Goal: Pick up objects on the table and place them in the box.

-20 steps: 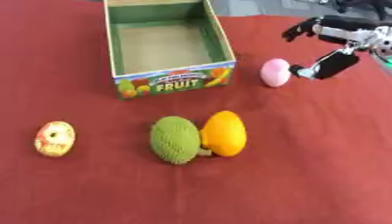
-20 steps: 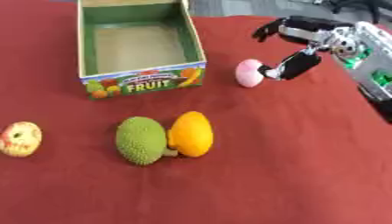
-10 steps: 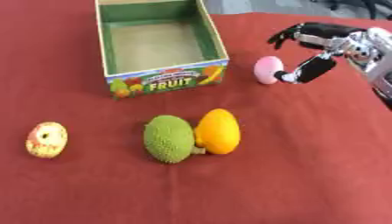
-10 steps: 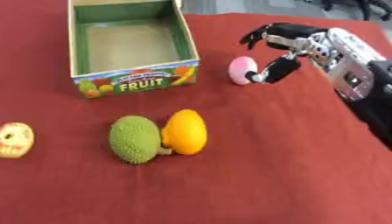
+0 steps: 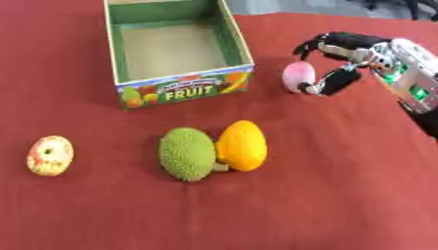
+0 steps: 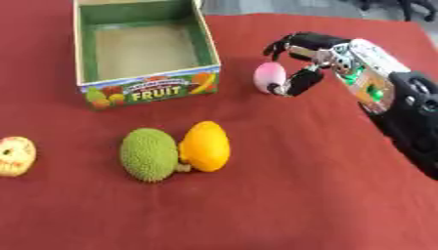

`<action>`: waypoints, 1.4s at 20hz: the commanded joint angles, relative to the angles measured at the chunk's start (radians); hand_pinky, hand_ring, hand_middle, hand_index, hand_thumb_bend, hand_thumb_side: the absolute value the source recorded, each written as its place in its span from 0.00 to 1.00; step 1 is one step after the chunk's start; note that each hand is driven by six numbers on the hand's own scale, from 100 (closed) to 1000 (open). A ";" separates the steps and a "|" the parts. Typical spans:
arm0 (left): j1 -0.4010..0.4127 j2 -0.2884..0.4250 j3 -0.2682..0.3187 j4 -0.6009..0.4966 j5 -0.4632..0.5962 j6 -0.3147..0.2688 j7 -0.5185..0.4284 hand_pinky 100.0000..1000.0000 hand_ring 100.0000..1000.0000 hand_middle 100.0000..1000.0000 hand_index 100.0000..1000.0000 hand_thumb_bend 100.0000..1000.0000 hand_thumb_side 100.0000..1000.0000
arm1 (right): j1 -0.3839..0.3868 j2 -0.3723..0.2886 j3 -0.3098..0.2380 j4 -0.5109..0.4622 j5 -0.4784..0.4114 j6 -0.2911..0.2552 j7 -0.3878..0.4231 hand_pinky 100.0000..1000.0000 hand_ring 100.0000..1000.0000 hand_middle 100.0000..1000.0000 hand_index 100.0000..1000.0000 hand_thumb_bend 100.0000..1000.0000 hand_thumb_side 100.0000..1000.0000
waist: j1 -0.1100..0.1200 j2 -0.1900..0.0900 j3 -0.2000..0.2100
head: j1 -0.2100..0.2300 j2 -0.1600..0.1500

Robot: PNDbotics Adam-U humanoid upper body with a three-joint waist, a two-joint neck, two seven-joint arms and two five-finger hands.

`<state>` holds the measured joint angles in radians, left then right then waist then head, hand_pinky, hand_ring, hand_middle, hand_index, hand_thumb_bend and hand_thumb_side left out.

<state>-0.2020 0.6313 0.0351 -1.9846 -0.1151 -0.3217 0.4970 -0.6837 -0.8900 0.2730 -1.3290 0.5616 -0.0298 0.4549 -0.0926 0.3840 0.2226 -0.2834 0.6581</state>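
A pink egg-shaped thing [image 5: 297,76] lies on the red cloth just right of the green cardboard fruit box [image 5: 184,91], which stands open with nothing inside. My right hand [image 5: 355,50] reaches in from the right. Its fingers arch above the pink thing and its thumb rests against the thing's right side; the fingers are apart from it. In the middle of the cloth a bumpy green fruit [image 5: 186,154] touches an orange fruit [image 5: 243,145]. A round yellow and red fruit [image 5: 50,155] lies at the far left. My left hand does not show.
The red cloth [image 5: 342,195] covers the whole table. My right forearm [image 6: 402,107], silver with green lights, runs along the right side. The far table edge [image 5: 342,10] shows at the upper right behind the box.
My right hand has come left, so its fingers now arch over the pink thing with the thumb at its side. The whole picture has also shifted a little. The fruits have not moved.
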 commanded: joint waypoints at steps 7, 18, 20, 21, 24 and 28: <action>-0.006 0.010 -0.001 -0.015 0.005 0.003 -0.009 0.75 0.83 0.76 0.85 0.07 0.77 | -0.023 -0.010 -0.011 0.025 0.005 0.019 -0.060 0.85 0.85 0.57 0.77 0.07 0.01 | 0.007 -0.005 0.002 | -0.002 -0.010; -0.004 0.011 -0.003 -0.015 0.005 0.004 -0.010 0.75 0.83 0.77 0.85 0.06 0.77 | -0.003 -0.034 -0.027 -0.081 -0.051 0.066 -0.241 0.72 0.65 0.30 0.50 0.00 0.01 | 0.007 -0.011 -0.003 | -0.002 -0.007; -0.002 0.012 -0.002 -0.015 0.005 0.003 -0.009 0.75 0.83 0.77 0.85 0.06 0.76 | 0.005 -0.050 -0.046 -0.133 -0.055 0.070 -0.285 0.72 0.64 0.29 0.50 0.00 0.00 | 0.007 -0.012 -0.005 | 0.000 -0.005; -0.002 0.013 -0.002 -0.015 0.004 0.003 -0.009 0.75 0.83 0.77 0.85 0.06 0.76 | 0.010 -0.058 -0.056 -0.160 -0.060 0.073 -0.302 0.72 0.64 0.30 0.50 0.00 0.00 | 0.007 -0.012 -0.005 | 0.001 -0.004; 0.000 0.016 -0.001 -0.015 0.003 0.001 -0.009 0.75 0.83 0.77 0.85 0.06 0.76 | 0.015 -0.082 -0.084 -0.239 -0.084 0.079 -0.332 0.73 0.64 0.30 0.50 0.00 0.00 | 0.007 -0.015 -0.007 | 0.002 -0.002; 0.000 0.019 -0.002 -0.015 0.002 0.000 -0.009 0.75 0.83 0.77 0.85 0.06 0.76 | -0.014 -0.101 -0.107 -0.355 -0.128 0.075 -0.337 0.73 0.64 0.31 0.52 0.00 0.00 | 0.006 -0.018 -0.010 | 0.002 0.003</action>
<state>-0.1981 0.6231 0.0289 -1.9846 -0.1144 -0.3187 0.4888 -0.6804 -0.9429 0.1910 -1.6359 0.4514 0.0460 0.1241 -0.0926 0.3846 0.2127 -0.2827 0.6590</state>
